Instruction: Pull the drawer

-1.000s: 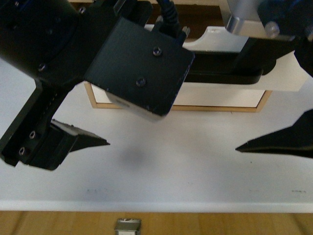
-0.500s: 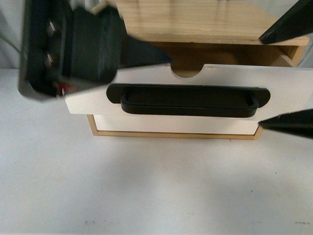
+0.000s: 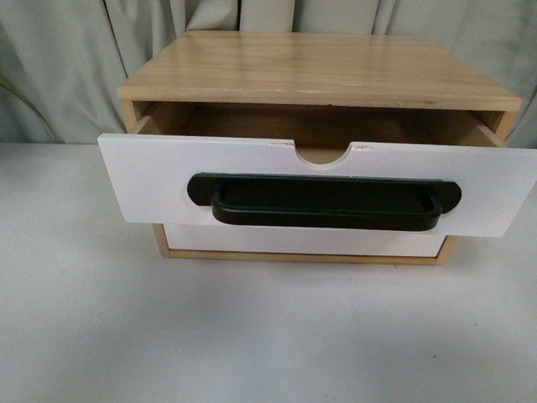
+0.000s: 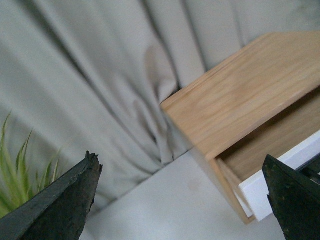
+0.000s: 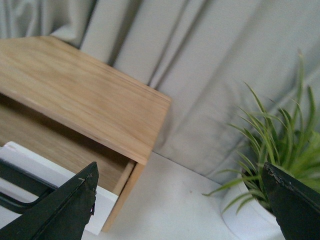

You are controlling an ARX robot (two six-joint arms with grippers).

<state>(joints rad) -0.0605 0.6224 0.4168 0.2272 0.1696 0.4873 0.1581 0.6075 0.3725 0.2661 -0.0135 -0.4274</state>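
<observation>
Left hand [image 4: 179, 162] agape; drawer [image 3: 143, 185] perhaps half-out.

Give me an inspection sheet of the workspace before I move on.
Surface: white table, no spills seen.
Job's things: drawer pulled partly out of wooden cabinet; black handle free; lower front shut.
Clutter: nothing seen.
Grippers: left tool and right tool open, empty, touching nothing.
Cables: nothing seen.
Surroundings: grey curtain behind; potted plant beside cabinet.
</observation>
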